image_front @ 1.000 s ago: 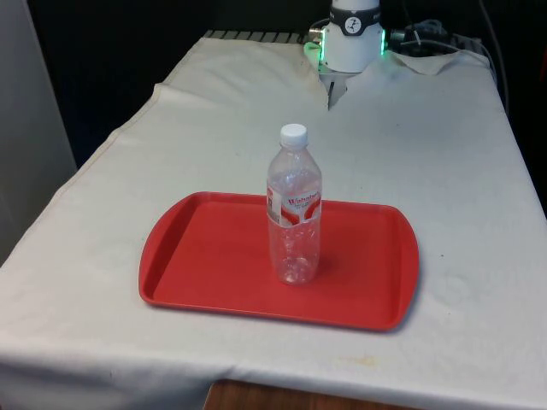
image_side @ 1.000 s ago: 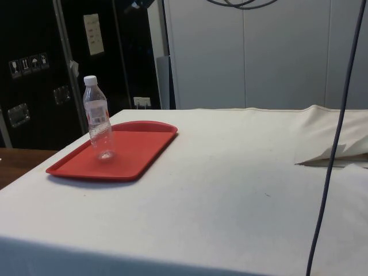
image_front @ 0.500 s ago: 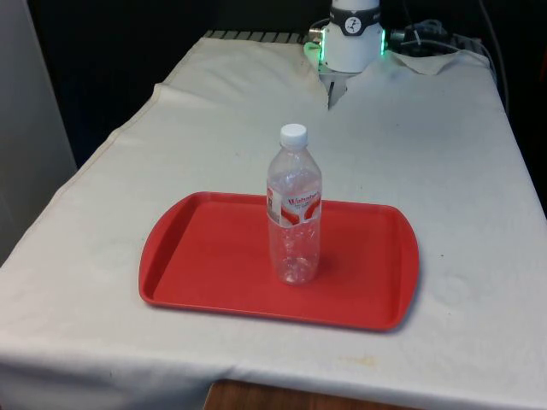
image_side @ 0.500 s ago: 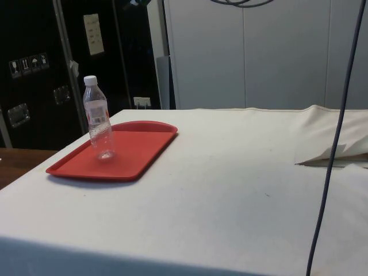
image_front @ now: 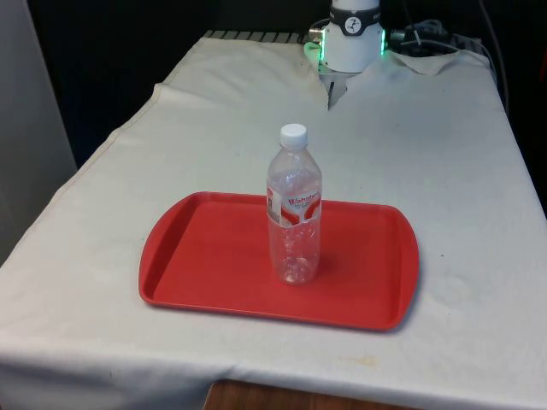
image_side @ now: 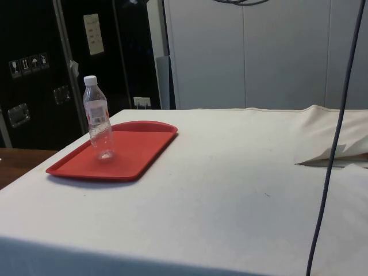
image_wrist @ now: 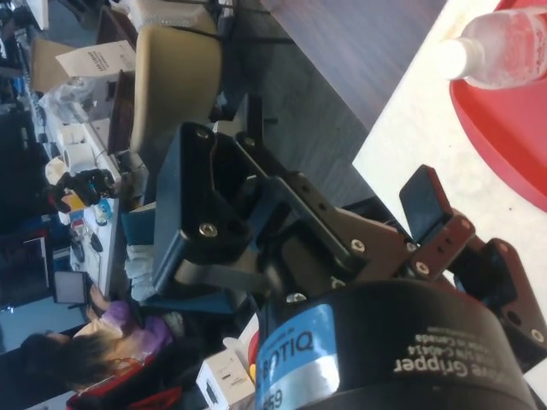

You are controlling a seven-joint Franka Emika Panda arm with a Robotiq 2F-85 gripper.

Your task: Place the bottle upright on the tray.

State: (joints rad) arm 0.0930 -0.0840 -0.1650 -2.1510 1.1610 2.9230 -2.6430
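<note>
The bottle (image_front: 295, 207) stands upright near the middle of the red tray (image_front: 197, 256), free of any hold, so the placing looks finished. In the side view the bottle (image_side: 98, 119) stands straight, with the red tray around its base. In the wrist view the gripper (image_wrist: 427, 235) is well apart from the bottle (image_wrist: 500, 49), with nothing held; its fingers are open. A person (image_wrist: 81, 350) sits in the background.

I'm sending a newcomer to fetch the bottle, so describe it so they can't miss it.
On the table with the white cloth lies a red tray. The bottle stands upright near the tray's middle: clear plastic, white cap, red and white label, and the one thing on the tray.
</note>
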